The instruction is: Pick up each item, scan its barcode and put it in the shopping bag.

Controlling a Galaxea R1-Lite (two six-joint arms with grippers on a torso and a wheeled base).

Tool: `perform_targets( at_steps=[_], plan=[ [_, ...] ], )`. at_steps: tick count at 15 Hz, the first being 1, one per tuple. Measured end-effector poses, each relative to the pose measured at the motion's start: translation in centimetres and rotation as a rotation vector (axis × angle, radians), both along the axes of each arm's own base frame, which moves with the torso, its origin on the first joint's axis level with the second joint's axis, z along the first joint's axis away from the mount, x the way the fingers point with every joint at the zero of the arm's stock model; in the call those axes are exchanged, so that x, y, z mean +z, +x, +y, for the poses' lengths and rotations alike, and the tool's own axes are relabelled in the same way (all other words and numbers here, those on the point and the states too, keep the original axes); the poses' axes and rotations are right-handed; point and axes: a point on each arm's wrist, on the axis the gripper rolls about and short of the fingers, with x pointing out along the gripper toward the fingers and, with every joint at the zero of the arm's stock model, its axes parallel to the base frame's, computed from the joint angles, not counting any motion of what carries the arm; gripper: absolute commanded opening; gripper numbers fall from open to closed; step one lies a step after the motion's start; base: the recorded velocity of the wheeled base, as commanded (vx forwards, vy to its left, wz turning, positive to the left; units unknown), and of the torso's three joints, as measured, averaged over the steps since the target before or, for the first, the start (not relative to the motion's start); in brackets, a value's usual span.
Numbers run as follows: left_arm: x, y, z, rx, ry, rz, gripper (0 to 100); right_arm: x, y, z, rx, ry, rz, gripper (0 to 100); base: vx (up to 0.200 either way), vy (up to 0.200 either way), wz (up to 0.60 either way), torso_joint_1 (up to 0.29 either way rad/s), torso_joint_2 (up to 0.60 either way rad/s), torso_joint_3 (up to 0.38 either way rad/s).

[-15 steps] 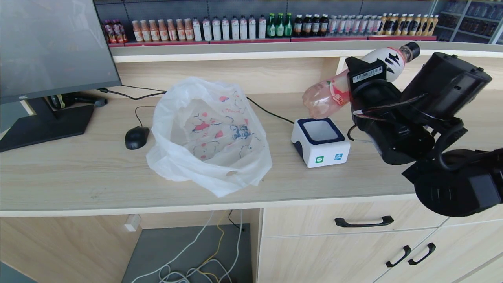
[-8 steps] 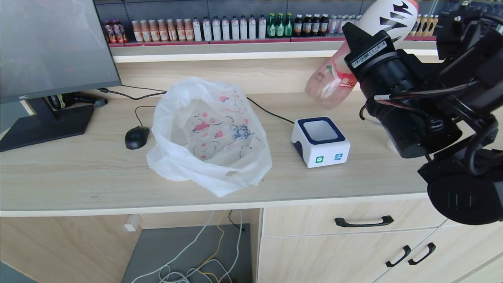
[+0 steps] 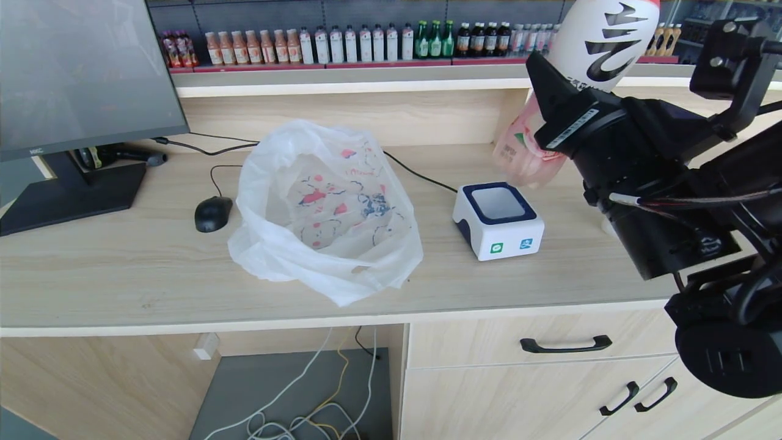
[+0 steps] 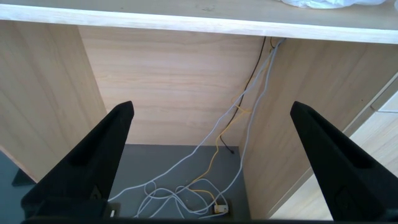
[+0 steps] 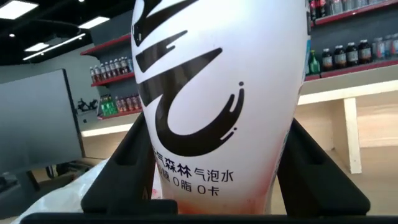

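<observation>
My right gripper (image 3: 559,101) is shut on a drink bottle (image 3: 586,43) with a white, black-patterned label and a pink base, held high and tilted above the right side of the counter. Its pink base hangs just behind and above the white scanner box (image 3: 498,221). In the right wrist view the bottle (image 5: 211,106) stands between both black fingers (image 5: 115,171). The white shopping bag (image 3: 324,211) lies open on the counter, left of the scanner. My left gripper (image 4: 211,155) is open below the counter edge, facing the floor cables.
A monitor (image 3: 79,73) on its stand occupies the counter's left end, with a black mouse (image 3: 212,213) and cables beside the bag. A raised ledge (image 3: 366,76) runs behind the counter, with shelves of bottles (image 3: 397,40) beyond. Drawers (image 3: 565,345) sit below on the right.
My right arm has lifted the bottle up from just over the scanner and swung it more upright, its base moving right. The bag and scanner stayed put.
</observation>
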Motion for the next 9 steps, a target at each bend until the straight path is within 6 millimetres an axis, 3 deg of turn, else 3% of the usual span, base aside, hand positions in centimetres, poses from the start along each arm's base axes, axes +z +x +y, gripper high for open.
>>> perform_targets(
  at_steps=[8,9],
  plan=[
    [0.00,0.00,0.00,0.000,-0.001,0.000,100,-0.76,-0.04,-0.04,-0.003,-0.138,-0.073,0,0.000,0.000,0.00,0.000,0.00,0.000],
    [0.00,0.00,0.00,0.000,-0.001,0.000,100,-0.87,0.13,-0.17,-0.010,-0.141,-0.069,0,0.000,0.200,0.00,0.007,0.01,-0.002]
  ],
)
